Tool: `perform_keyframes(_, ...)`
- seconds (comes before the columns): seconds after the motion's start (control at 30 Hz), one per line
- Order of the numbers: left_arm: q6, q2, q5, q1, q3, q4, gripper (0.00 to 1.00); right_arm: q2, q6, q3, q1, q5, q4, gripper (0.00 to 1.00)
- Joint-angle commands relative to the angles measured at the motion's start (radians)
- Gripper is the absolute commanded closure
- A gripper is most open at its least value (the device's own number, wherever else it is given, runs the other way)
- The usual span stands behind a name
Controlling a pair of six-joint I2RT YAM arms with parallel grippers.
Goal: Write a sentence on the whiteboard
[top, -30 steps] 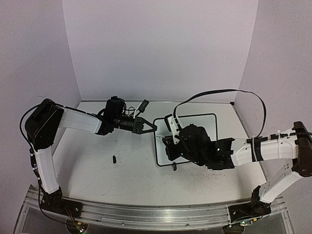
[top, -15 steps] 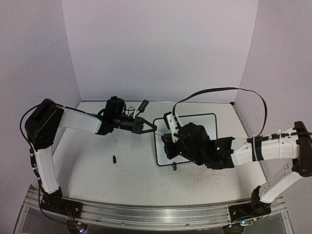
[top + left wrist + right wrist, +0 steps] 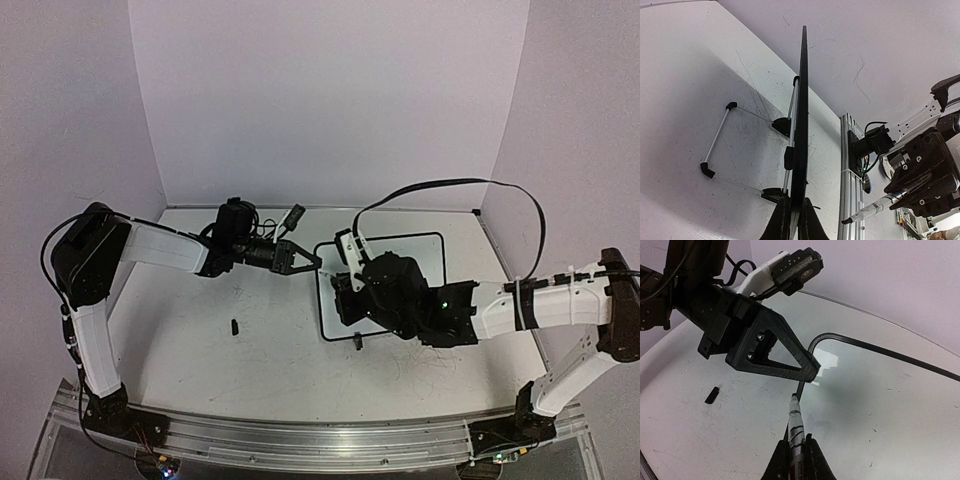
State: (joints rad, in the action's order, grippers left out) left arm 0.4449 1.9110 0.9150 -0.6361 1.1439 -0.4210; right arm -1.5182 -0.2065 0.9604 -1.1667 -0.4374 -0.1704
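Leftward and a little farther off is where the right arm has crept over the last second, bringing its wrist across the left half of the board; the left arm has not stirred.

We judge the writing not yet begun: on the stretch of board the right wrist camera shows, we see no stroke of the sentence, and from above the wrist hides much of the rest. So the holding and the positioning are done, and every word is left.

Left of centre a short black plastic cap (image 3: 233, 326) lies alone on the scuffed white tabletop (image 3: 270, 370), well apart from the work. Next the left gripper (image 3: 792, 220) is clamped shut on the far left corner of the small black-framed, round-cornered whiteboard (image 3: 425, 258), which lies right of centre. Just beside that corner hangs the tip of the slim grey-and-white marker (image 3: 796, 427), pinched tight in the right gripper (image 3: 793, 455); we cannot tell whether the tip touches the surface.

The left gripper's black triangular finger sits very near the tip, so we think it may crowd the first letters. Farther right, a black cable (image 3: 450, 185) loops high over the right arm, apart from the board.
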Motion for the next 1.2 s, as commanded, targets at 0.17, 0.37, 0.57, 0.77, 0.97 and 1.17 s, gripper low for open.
perform_keyframes(0.17,0.028,-0.014,0.014,-0.008,-0.001,-0.022,1.0,-0.034,-0.005,0.044,-0.005,-0.056,-0.028,1.0)
perform_keyframes(0.37,0.029,-0.015,0.015,-0.008,-0.003,-0.022,1.0,-0.06,-0.002,0.067,-0.004,-0.086,-0.027,1.0)
perform_keyframes(0.57,0.029,-0.017,0.015,-0.009,-0.002,-0.022,1.0,-0.065,-0.008,0.069,-0.004,-0.111,-0.026,1.0)
perform_keyframes(0.77,0.027,-0.017,0.015,-0.008,-0.002,-0.022,1.0,-0.088,-0.01,0.085,-0.004,-0.132,-0.026,1.0)
perform_keyframes(0.97,0.023,-0.015,0.014,-0.008,-0.003,-0.022,1.0,-0.088,-0.01,0.089,-0.002,-0.156,-0.029,1.0)
perform_keyframes(1.17,0.02,-0.013,0.014,-0.008,-0.004,-0.022,1.0,-0.08,-0.013,0.083,0.016,-0.157,-0.042,1.0)
